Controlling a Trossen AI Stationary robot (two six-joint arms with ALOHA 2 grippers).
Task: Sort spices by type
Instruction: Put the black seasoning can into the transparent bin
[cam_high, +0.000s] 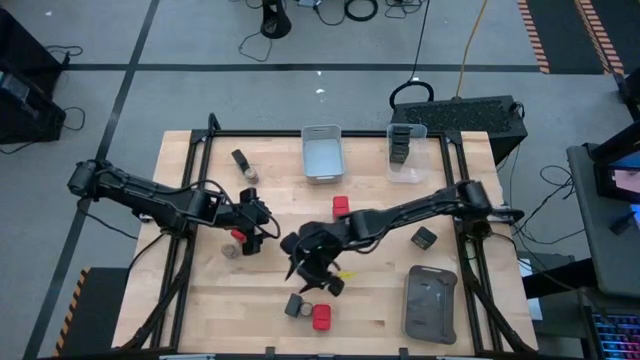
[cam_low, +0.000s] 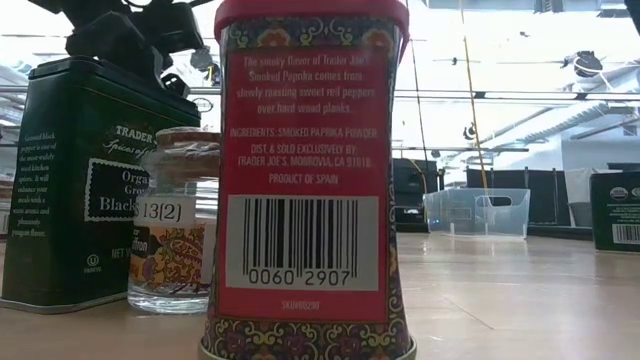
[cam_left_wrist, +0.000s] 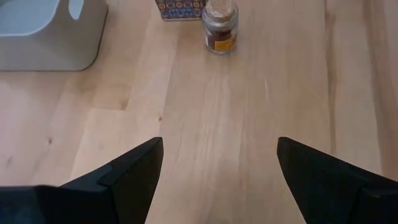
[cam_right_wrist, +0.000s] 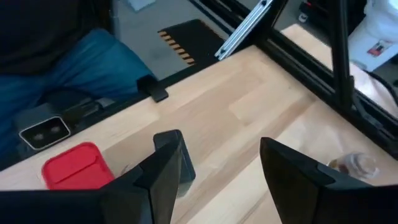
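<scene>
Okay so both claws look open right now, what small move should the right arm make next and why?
Probably lower the open right claw onto the dark tin just ahead of it, beside the red-capped tin. It holds nothing, and that tin sits nearest its fingers. The left claw hangs open over bare wood.

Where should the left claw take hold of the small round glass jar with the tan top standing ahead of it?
Probably grip the small round glass jar across its body, below the tan top, coming in level from the open left claw. The jar stands upright, with bare wood between them. Mind the patterned tin close beside it.
</scene>
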